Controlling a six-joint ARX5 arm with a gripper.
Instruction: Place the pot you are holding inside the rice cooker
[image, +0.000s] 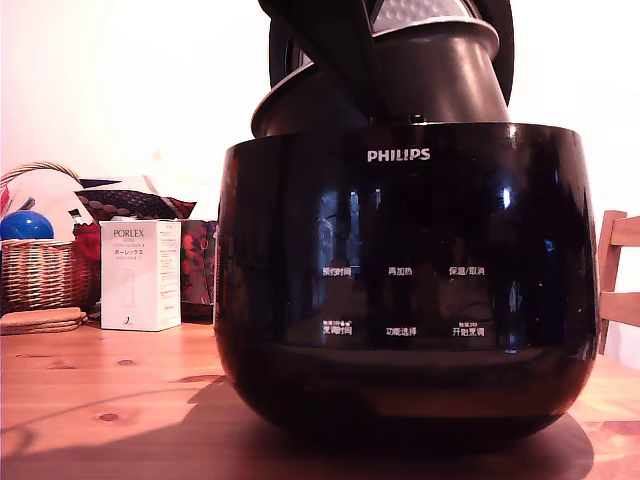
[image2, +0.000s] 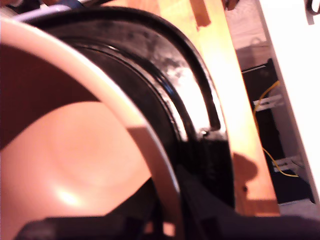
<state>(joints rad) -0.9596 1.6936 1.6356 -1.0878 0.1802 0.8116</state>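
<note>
While the exterior view shows the pot (image: 440, 75) tilted above the rice cooker (image: 405, 290), which stands mid-bench (image: 100, 400), I judge it stiff, slick, light metal, best pinched at its thin rim. At the wrist, my hand (image2: 165, 220) pinches that rim, bowl over the cooker's opening.

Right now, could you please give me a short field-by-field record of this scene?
pot: dark, tilted, above the cooker's opening, not seated
rice cooker: glossy black, PHILIPS lettering, on the wooden table
lid: raised behind the pot, dimpled inner plate showing
claw: partly in view; shut on the pot's rim
exterior view's left: white PORLEX box, wicker basket with a blue ball
</note>
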